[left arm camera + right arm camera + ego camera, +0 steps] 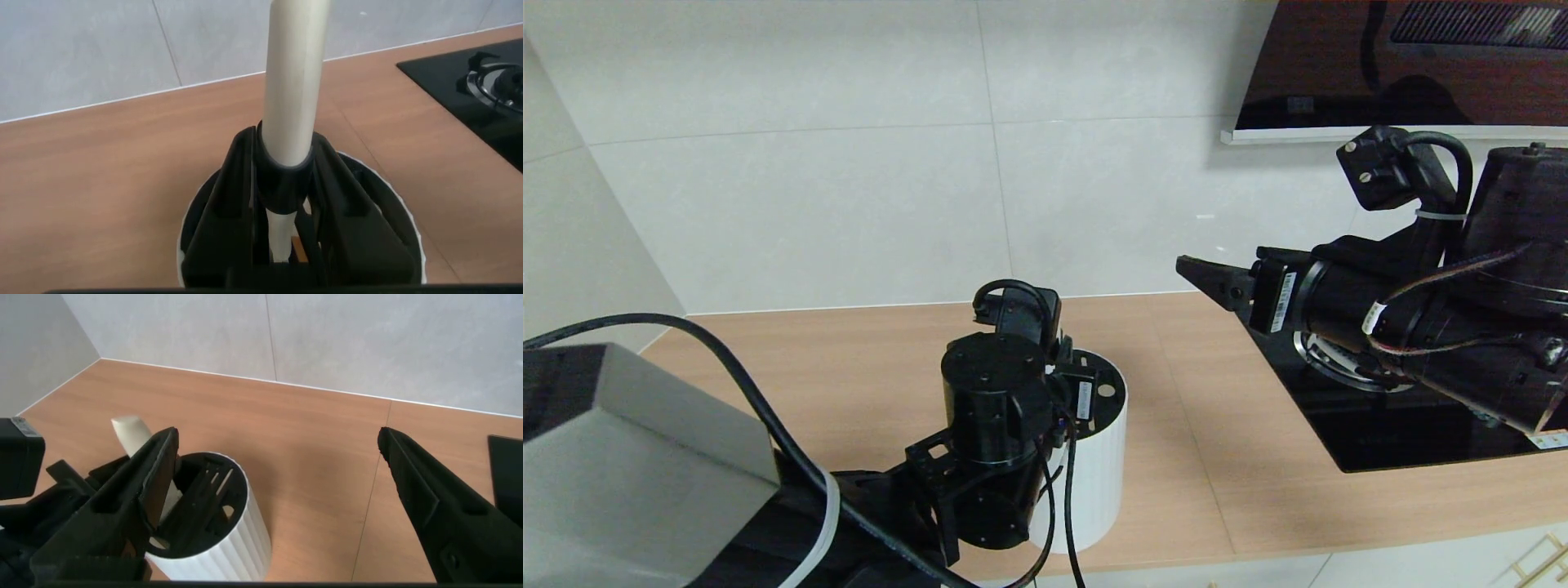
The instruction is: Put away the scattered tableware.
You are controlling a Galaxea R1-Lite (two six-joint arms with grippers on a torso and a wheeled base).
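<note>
Wooden counter (849, 359) carries your white holder (1098, 474) in the head view, the right gripper (1215, 282) raised near the black cooktop (1380, 433). Your left wrist view has the left gripper (286, 175) clamped on a cream handle (294, 73) that stands in the holder. Your right wrist view shows the right gripper's jaws spread wide above the counter.

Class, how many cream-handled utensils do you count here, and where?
1. The cream-handled utensil is clamped in the left gripper, its lower end reaching into the white holder on the wooden counter. More may be hidden inside the holder.
</note>
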